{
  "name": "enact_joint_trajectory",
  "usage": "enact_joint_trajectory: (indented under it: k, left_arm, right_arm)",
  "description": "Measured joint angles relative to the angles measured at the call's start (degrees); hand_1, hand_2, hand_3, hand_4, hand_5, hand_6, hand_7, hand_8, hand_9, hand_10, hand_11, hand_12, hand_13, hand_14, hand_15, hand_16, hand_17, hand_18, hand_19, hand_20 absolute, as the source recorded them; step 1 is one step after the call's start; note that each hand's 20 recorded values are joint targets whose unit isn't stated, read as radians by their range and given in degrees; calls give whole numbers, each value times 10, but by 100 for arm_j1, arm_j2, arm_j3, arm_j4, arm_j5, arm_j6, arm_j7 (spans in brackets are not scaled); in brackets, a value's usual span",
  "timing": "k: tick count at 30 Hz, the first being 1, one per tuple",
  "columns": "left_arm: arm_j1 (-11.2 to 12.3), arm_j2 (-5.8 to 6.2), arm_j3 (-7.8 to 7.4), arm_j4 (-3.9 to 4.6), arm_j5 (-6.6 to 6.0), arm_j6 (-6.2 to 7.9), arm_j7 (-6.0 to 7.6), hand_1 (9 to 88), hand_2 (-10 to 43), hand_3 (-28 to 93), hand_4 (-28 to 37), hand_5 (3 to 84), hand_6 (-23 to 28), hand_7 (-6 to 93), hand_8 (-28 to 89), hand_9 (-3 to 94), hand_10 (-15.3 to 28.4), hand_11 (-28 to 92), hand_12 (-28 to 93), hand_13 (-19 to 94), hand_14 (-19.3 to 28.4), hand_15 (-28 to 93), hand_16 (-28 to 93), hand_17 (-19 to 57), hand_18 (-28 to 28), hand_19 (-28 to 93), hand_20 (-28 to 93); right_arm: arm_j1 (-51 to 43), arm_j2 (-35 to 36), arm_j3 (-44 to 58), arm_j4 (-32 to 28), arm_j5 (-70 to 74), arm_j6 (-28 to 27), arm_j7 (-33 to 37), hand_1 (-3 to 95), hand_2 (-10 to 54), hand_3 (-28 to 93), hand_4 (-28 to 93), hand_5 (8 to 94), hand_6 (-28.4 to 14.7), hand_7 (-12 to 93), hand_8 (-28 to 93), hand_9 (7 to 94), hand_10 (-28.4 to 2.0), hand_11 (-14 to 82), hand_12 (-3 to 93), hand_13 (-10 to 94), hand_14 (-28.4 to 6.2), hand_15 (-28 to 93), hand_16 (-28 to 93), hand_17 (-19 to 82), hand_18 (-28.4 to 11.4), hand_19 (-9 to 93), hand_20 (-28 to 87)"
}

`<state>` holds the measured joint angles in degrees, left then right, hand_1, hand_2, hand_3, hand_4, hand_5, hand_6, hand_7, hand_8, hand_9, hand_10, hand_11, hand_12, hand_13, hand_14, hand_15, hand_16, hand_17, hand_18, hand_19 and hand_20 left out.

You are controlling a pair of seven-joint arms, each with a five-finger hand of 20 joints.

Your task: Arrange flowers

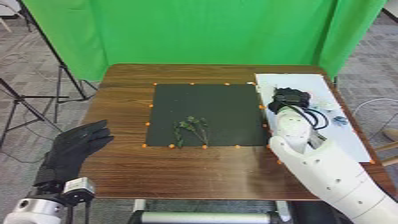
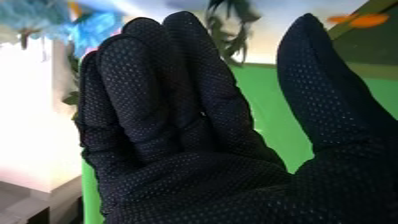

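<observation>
In the head view my right hand [image 1: 291, 96] is over the left part of the white board [image 1: 345, 139]. Its fingers are open in the right wrist view, with nothing between the fingers and thumb of that hand [image 2: 191, 165]. A bluish flower [image 1: 339, 120] and a pale flower [image 1: 329, 106] lie on the board beside the arm. Several green leafy stems [image 1: 193, 127] lie on the lower middle of the dark mat [image 1: 185, 100]. Blue petals [image 2: 93, 27] and green leaves [image 2: 233, 30] show past the fingertips. My left hand [image 1: 73, 150] is open by the table's left edge.
Orange markers [image 1: 205, 146] line the mat on the brown table [image 1: 124, 170]. A green curtain [image 1: 204, 32] hangs behind the table, and a black stand [image 1: 60, 96] is on the floor at the left. My right forearm crosses the table's right side.
</observation>
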<state>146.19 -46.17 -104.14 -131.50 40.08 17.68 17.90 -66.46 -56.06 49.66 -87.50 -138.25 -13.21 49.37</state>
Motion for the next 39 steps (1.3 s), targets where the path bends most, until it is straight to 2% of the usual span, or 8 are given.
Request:
enact_joint_trajectory:
  k: [15,20,23,27,33,39]
  left_arm:
    - [-53,-11,32,41,-12,-19,-10,270,60,827,-137,455,138,137,-85,377,220,352,86,270,283,577,-123,-100,212,565,114]
    - [-81,-26,42,44,-5,-38,-15,270,61,826,-136,455,138,136,-85,377,220,352,87,271,283,579,-123,-99,212,564,114]
    - [-91,-35,42,44,-3,-45,-15,269,60,827,-136,456,138,136,-85,377,220,352,87,271,283,579,-123,-99,213,564,113]
    - [-115,-61,47,51,4,-65,-25,270,61,826,-136,455,138,135,-85,378,220,352,86,270,283,578,-123,-100,212,565,113]
    - [-118,-91,51,52,7,-73,-32,270,61,826,-136,456,138,136,-85,378,221,351,87,270,283,578,-123,-99,212,564,113]
    - [-119,-91,66,55,12,-77,-30,270,62,825,-136,456,138,135,-85,378,221,350,87,270,283,578,-123,-99,212,565,113]
  right_arm:
    - [138,-248,-86,363,-216,200,12,357,-14,778,-257,724,-81,260,-104,693,-206,416,213,607,-172,720,170,276,-284,886,93]
    - [187,-282,-83,474,-298,236,15,411,-37,760,-281,739,-67,281,38,728,-185,418,220,649,-147,703,187,285,-284,889,99]
    - [192,-309,-49,533,-348,248,17,449,-59,742,-281,749,-62,291,83,742,-177,422,222,668,-138,699,193,289,-283,893,102]
    - [187,-342,1,610,-433,264,5,478,-72,727,-282,760,-52,309,105,762,-159,429,228,692,-126,698,198,294,-279,896,105]
    - [133,-388,75,689,-618,340,-51,513,-84,737,-281,787,-30,345,107,805,-127,394,304,728,-109,693,217,303,-271,901,117]
    - [48,-414,138,684,-770,460,-131,523,-90,755,-282,801,-26,346,138,824,-122,380,331,744,-101,696,230,304,-269,904,131]
